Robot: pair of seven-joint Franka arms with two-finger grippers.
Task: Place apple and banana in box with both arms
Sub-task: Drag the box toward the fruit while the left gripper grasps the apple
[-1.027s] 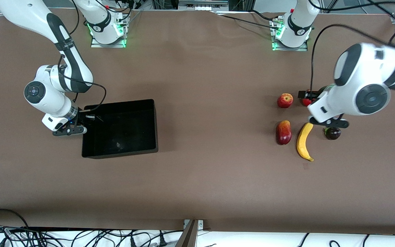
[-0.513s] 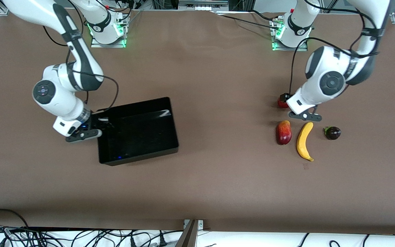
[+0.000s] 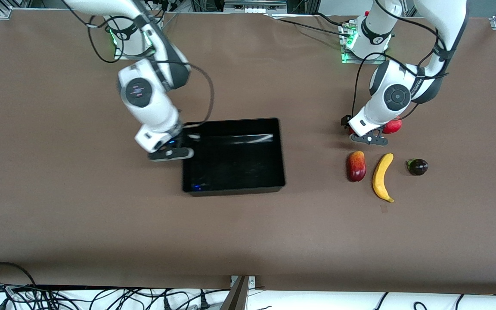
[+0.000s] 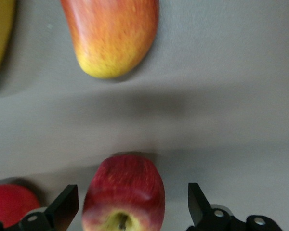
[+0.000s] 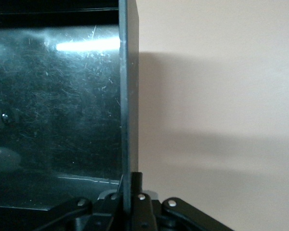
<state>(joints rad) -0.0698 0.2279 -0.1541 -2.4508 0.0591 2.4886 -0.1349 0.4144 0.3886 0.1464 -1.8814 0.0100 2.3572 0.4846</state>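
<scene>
The black box (image 3: 239, 161) is held up off the table near the table's middle. My right gripper (image 3: 187, 138) is shut on its end wall toward the right arm's end. The right wrist view shows the gripper (image 5: 130, 185) pinching that thin wall (image 5: 127, 96). My left gripper (image 3: 353, 128) is low over the apple, which the hand mostly hides in the front view. In the left wrist view the gripper (image 4: 130, 204) is open, with the red and yellow apple (image 4: 124, 195) between its fingers (image 4: 62, 211), not touched. The yellow banana (image 3: 382, 177) lies on the table nearer the front camera than the apple.
A plain red round fruit (image 3: 393, 125) sits beside the apple, toward the left arm's end. A red-and-yellow mango-like fruit (image 3: 356, 166) lies beside the banana, and a small dark fruit (image 3: 417, 166) on the banana's left-arm side.
My right gripper has lifted the box and carried it toward the table's middle, toward the left arm's end. My left gripper has moved from over the plain red fruit to around the apple.
</scene>
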